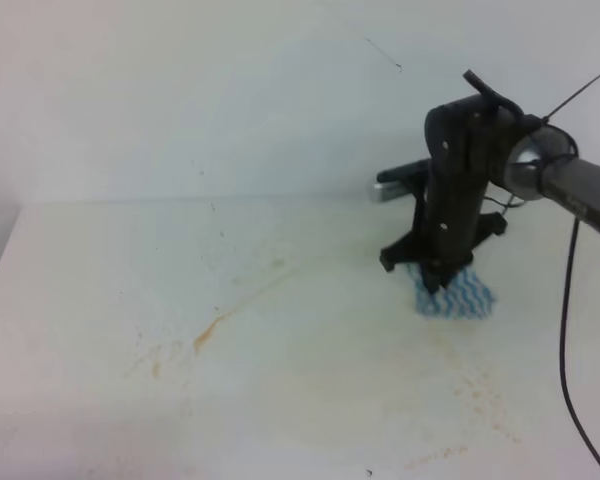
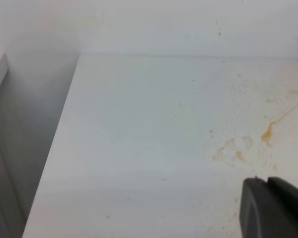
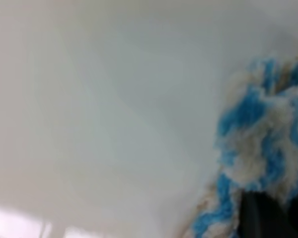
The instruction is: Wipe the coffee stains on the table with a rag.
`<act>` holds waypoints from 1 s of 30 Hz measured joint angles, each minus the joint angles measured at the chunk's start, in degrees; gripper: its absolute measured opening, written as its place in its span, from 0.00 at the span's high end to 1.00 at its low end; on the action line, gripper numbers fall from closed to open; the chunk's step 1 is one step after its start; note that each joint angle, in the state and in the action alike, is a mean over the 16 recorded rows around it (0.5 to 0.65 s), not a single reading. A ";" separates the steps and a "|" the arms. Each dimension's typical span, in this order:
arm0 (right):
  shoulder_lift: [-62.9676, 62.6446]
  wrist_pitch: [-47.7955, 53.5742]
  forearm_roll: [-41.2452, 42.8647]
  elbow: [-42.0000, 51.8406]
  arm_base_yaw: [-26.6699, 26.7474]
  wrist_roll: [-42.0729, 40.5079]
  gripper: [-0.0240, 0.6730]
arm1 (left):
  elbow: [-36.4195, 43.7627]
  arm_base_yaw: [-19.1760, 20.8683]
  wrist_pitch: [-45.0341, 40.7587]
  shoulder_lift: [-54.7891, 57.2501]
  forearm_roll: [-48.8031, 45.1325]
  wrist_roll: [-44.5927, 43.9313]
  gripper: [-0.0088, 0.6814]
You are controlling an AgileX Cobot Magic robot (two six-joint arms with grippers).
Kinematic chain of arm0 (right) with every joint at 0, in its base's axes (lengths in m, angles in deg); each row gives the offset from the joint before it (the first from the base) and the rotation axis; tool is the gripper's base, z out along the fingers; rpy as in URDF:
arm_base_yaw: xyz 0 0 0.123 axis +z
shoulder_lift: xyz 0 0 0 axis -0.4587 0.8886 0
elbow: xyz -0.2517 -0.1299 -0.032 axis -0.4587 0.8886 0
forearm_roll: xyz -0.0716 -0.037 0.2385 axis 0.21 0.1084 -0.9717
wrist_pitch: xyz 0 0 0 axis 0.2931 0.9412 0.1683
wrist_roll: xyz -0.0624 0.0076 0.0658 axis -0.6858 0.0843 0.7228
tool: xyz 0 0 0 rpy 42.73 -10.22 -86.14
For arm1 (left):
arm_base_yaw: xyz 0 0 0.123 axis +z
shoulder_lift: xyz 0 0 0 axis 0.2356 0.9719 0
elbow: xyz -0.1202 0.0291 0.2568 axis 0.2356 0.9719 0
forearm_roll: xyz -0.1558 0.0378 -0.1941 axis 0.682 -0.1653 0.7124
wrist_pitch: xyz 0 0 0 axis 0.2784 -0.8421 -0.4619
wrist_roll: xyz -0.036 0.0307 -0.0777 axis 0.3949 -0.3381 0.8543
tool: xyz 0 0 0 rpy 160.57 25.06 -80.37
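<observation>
Right gripper point(image 1: 438, 283) closed on the blue-and-white rag point(image 1: 458, 295), pressing it onto the white counter point(image 1: 310, 400), tan coffee stains point(image 1: 208, 333) well apart to the left, left gripper's point(image 2: 274, 208) state unclear.

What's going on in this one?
The right pincer is shut on the rag and presses it on the table toward the far right. Coffee stains remain as thin orange-brown streaks and specks left of the middle, apart from the rag, with fainter specks near the front right. The left pincer shows only as a dark tip at the edge of its own wrist view, near those stains, touching nothing that can be seen.
</observation>
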State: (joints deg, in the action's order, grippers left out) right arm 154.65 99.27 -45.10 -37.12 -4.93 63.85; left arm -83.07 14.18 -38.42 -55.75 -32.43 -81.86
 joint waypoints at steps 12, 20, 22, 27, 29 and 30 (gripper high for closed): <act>-23.46 -13.85 -1.67 40.11 3.35 -4.95 0.92 | 0.13 0.00 0.00 0.00 0.00 0.00 0.99; -30.27 -19.66 -2.56 51.12 9.31 -6.96 0.92 | 0.00 0.00 0.00 0.00 0.00 0.00 0.99; -29.98 -20.27 -1.92 51.20 10.69 -6.36 0.92 | 0.00 0.00 -0.06 0.00 0.00 0.00 0.99; -27.40 -21.38 2.14 49.21 13.20 -2.43 0.92 | 0.00 0.00 -0.11 0.00 0.00 0.00 0.99; -26.15 -21.63 4.35 48.10 13.68 -0.32 0.91 | 0.00 0.00 -0.06 0.00 0.00 0.00 0.99; -25.56 -21.69 5.48 47.53 13.78 0.79 0.91 | 0.00 0.00 -0.06 0.00 0.00 0.00 0.99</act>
State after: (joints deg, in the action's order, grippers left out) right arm 129.10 77.58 -39.63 10.40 8.85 64.64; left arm -83.07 14.18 -38.47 -55.75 -32.43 -81.86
